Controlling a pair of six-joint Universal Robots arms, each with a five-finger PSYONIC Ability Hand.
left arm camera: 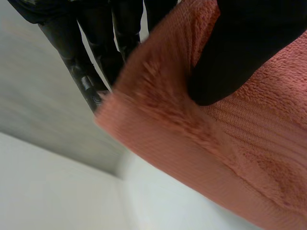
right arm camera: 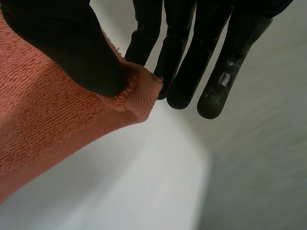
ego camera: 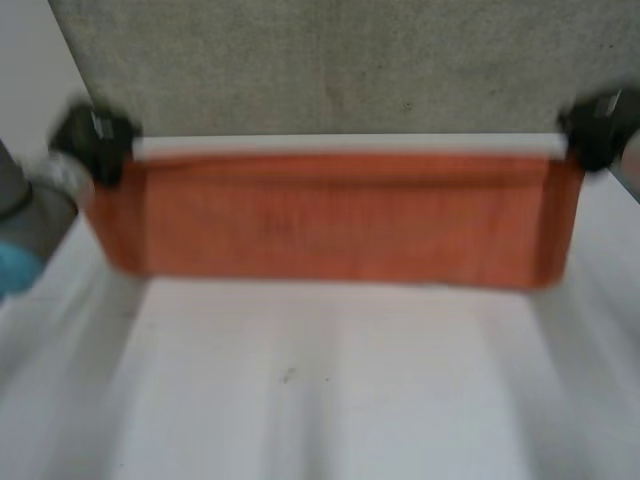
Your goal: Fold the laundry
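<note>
An orange towel (ego camera: 335, 230) hangs stretched between my two hands at the far edge of the white table (ego camera: 320, 390). My left hand (ego camera: 92, 140) pinches the towel's far left corner; in the left wrist view its thumb (left arm camera: 240, 52) presses the towel (left arm camera: 230, 143) against the fingers (left arm camera: 81, 72) behind it. My right hand (ego camera: 598, 130) pinches the far right corner; in the right wrist view its thumb (right arm camera: 72, 43) clamps the towel's corner (right arm camera: 139, 93) against straight fingers (right arm camera: 216, 76).
Grey floor (ego camera: 330, 65) lies beyond the table's far edge. My left arm (ego camera: 25, 220) comes in at the near left.
</note>
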